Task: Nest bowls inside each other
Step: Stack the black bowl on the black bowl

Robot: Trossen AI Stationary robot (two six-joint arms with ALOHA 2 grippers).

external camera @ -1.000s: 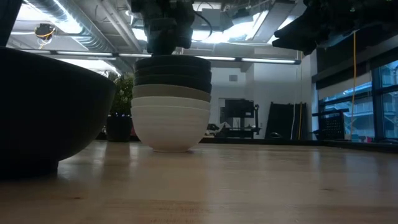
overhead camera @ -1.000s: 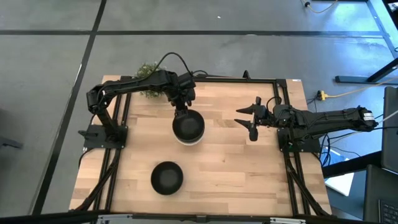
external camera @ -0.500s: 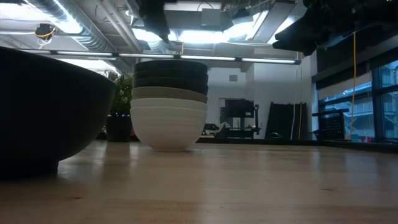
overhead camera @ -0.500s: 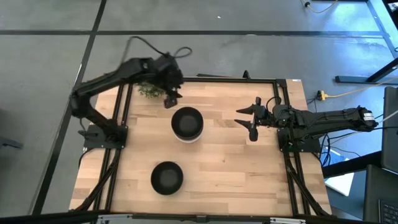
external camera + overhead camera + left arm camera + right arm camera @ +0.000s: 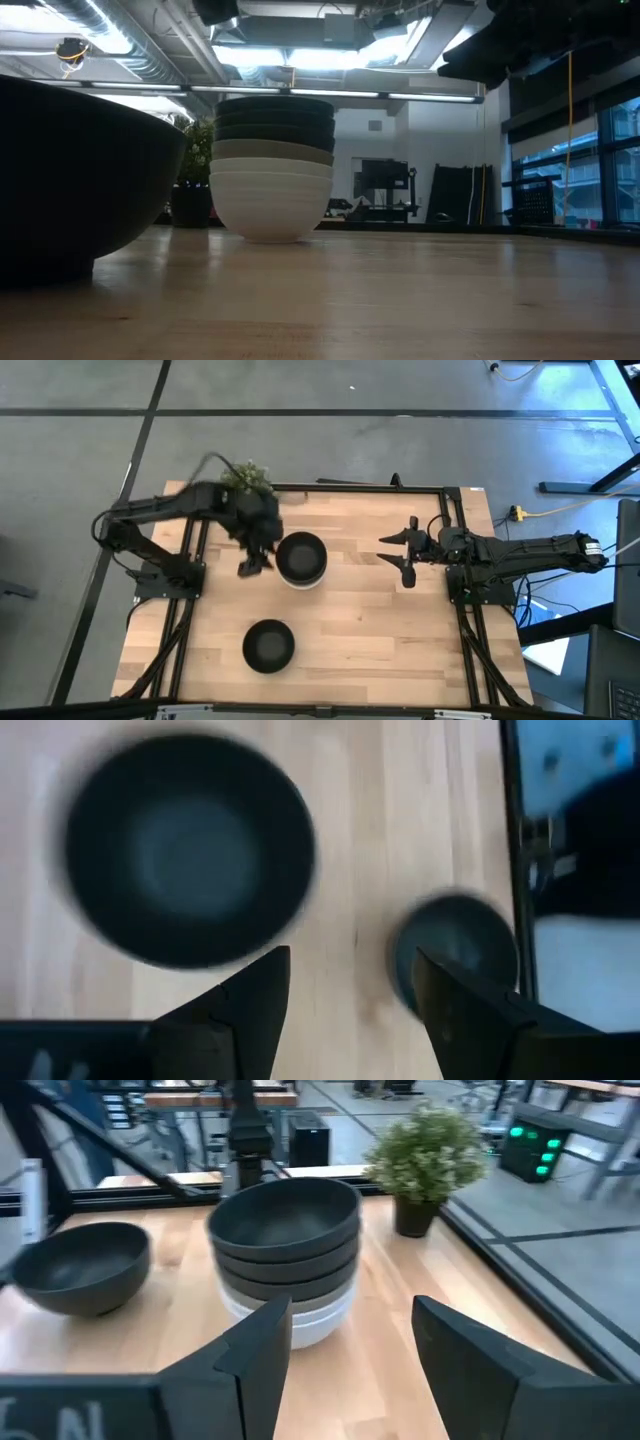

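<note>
A stack of several nested bowls (image 5: 302,558) stands mid-table on its white bottom bowl, with a grey-olive bowl above it and black bowls on top (image 5: 273,165) (image 5: 285,1250). One black bowl (image 5: 268,645) sits alone on the wood nearer the near edge; it fills the low view's left (image 5: 70,190). My left gripper (image 5: 250,567) hovers open above the table, just left of the stack. The left wrist view looks down on the stack's top bowl (image 5: 190,850) and the lone bowl (image 5: 455,955). My right gripper (image 5: 404,556) waits open at the table's right side.
A small green potted plant (image 5: 245,477) stands at the table's far-left corner, also seen behind the stack in the right wrist view (image 5: 425,1160). A black frame (image 5: 450,540) edges the wooden table. Bare wood lies between the stack and the right gripper.
My left gripper has lifted off the top of the stack, swung toward the far-left corner by the plant, then come back toward the near edge and now hangs beside the stack's left. The stack has stayed standing. My right arm has kept still.
</note>
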